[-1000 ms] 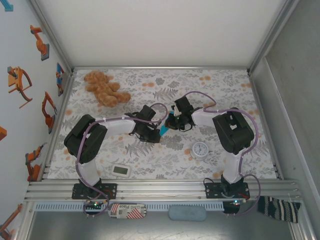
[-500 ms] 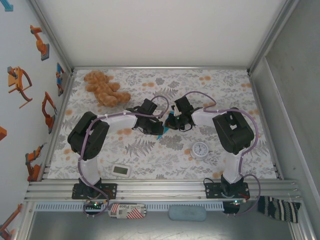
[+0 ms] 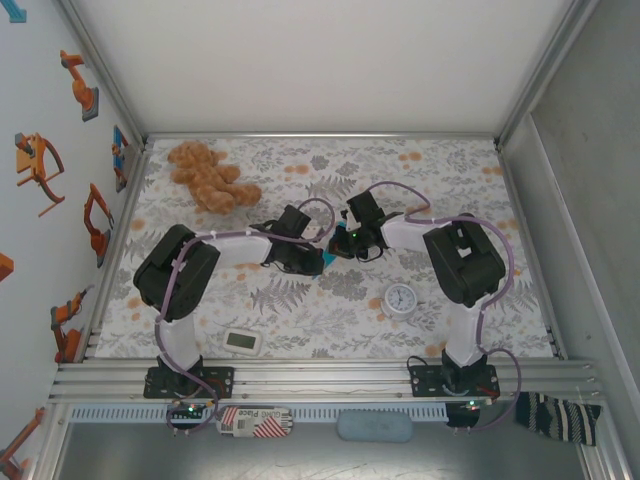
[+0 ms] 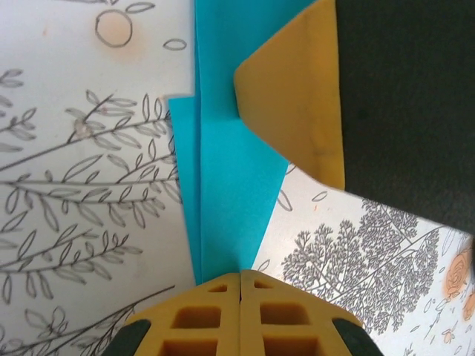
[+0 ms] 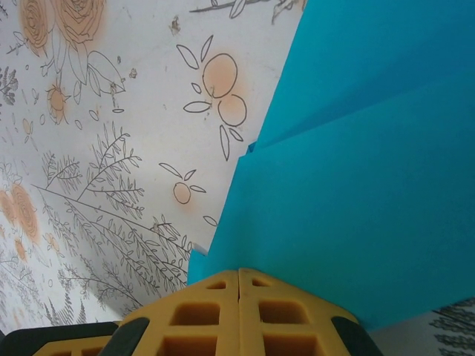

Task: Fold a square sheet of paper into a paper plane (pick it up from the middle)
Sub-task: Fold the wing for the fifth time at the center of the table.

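Note:
The square sheet of paper is folded into a narrow, creased turquoise dart, the paper plane (image 4: 230, 185), held between both grippers above the floral table. My left gripper (image 4: 241, 274) is shut on one end of it, and the strip runs away from the yellow pads. A yellow finger (image 4: 297, 96) of the right gripper grips the far part. My right gripper (image 5: 237, 271) is shut on the wider blue layers (image 5: 356, 185). From above, the left gripper (image 3: 313, 262) and right gripper (image 3: 343, 243) stand close together, with a sliver of blue paper (image 3: 328, 259) between them.
A brown teddy bear (image 3: 208, 175) lies at the back left. A small round white clock (image 3: 402, 298) sits in front of the right arm. A white rectangular gadget (image 3: 244, 342) lies near the front edge. Metal frame rails border the table.
My left gripper has moved a little toward the right gripper and closed slightly further on the paper. Less blue shows between the grippers. The right gripper has barely moved.

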Controlling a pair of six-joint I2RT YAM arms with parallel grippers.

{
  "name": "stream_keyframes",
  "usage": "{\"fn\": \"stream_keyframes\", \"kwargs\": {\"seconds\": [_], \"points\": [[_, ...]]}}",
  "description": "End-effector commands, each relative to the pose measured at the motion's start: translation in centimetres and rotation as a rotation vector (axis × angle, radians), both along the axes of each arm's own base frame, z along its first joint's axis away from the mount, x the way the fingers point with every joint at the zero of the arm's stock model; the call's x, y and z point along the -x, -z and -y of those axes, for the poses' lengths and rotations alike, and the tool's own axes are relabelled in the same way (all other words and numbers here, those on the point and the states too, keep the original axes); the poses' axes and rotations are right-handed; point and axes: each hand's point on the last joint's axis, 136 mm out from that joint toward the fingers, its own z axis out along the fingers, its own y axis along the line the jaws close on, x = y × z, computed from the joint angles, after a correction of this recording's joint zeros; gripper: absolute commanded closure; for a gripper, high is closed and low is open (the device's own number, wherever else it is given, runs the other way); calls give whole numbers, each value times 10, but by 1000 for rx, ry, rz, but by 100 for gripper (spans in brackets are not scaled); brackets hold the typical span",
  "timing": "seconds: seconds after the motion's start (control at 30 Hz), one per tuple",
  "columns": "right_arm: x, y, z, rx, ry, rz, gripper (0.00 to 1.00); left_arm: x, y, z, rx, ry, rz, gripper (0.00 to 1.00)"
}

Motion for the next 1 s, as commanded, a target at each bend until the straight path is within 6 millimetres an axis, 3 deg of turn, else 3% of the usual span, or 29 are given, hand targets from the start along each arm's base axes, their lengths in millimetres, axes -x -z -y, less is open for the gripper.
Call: {"fn": "stream_keyframes", "kwargs": {"seconds": [0.0,0.33,0.47,0.63,0.8,0.97], "points": [[31,68,49,261,61,-155,100,36,22,-36,-128,0,-105,95],[32,68,49,260,67,-155,100,58,12,-58,-176,10,-47,96],[32,54,33,188,38,-124,100,43,-17,-49,-108,-36,34,95],[29,20,5,68,14,-67,100,14,-57,-18,52,-89,129,93],[19,2,0,36,30,-25,100,-6,-46,2,78,-113,124,94],[17,-4,-1,25,35,-21,100,-15,-23,5,50,-129,90,97]]}}
